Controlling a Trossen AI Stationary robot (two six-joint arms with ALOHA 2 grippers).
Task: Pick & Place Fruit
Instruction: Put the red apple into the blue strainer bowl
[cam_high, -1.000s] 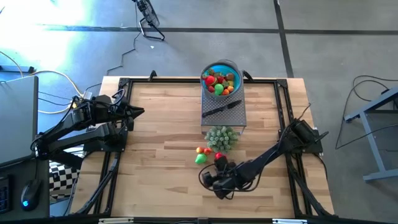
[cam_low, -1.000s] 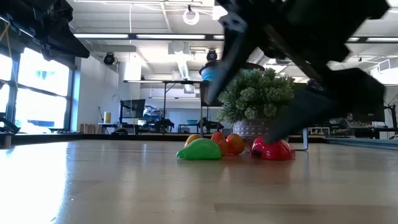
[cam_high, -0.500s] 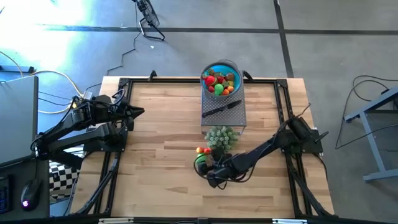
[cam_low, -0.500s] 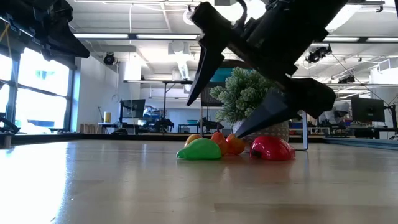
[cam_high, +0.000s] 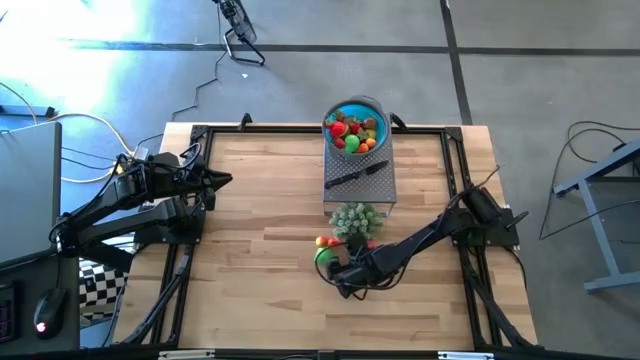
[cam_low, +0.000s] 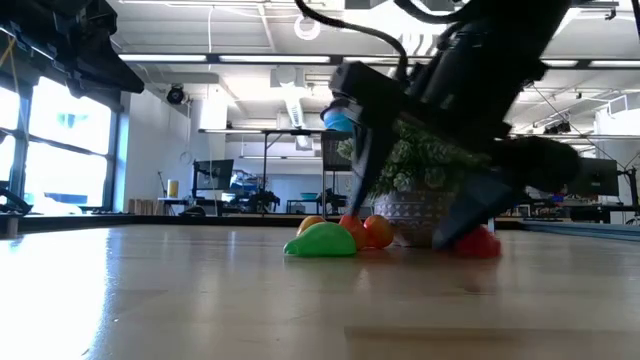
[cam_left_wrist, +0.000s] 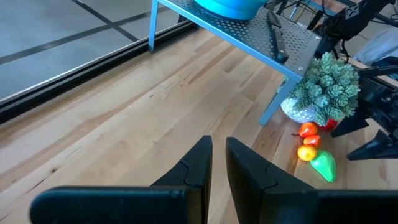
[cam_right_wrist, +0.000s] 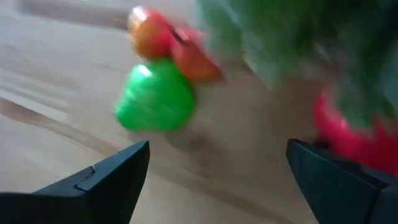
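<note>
A few toy fruits lie on the table beside the pale green bushy cluster (cam_high: 355, 220): a green one (cam_right_wrist: 152, 96), an orange one (cam_low: 378, 231) and a red-orange one (cam_right_wrist: 193, 59) close together. A red one (cam_low: 480, 243) lies a little nearer the table's right edge. My right gripper (cam_low: 405, 225) stands open over them, slanting down from the near right, with the green fruit beyond one fingertip and the red fruit by the other. More fruits fill the blue bowl (cam_high: 355, 108) at the far edge. My left gripper (cam_high: 222, 180) waits shut at the table's left. My right gripper has the finger (cam_low: 470, 210) nearer the table's right edge close against the red fruit (cam_right_wrist: 348, 134), which rests on the table. That finger partly hides the fruit, so I cannot tell whether it touches.
The bowl stands on a grey perforated stand (cam_high: 375, 190), where a black-handled knife (cam_high: 355, 176) also lies. The bushy cluster sits in front of the stand, right behind the loose fruits. Bare wood stretches to the left and along the near edge.
My right gripper has gone toward the far edge and a little to the left, in over the loose fruits, tipping further down and staying open. The red fruit now lies slightly nearer the table's right edge than before.
</note>
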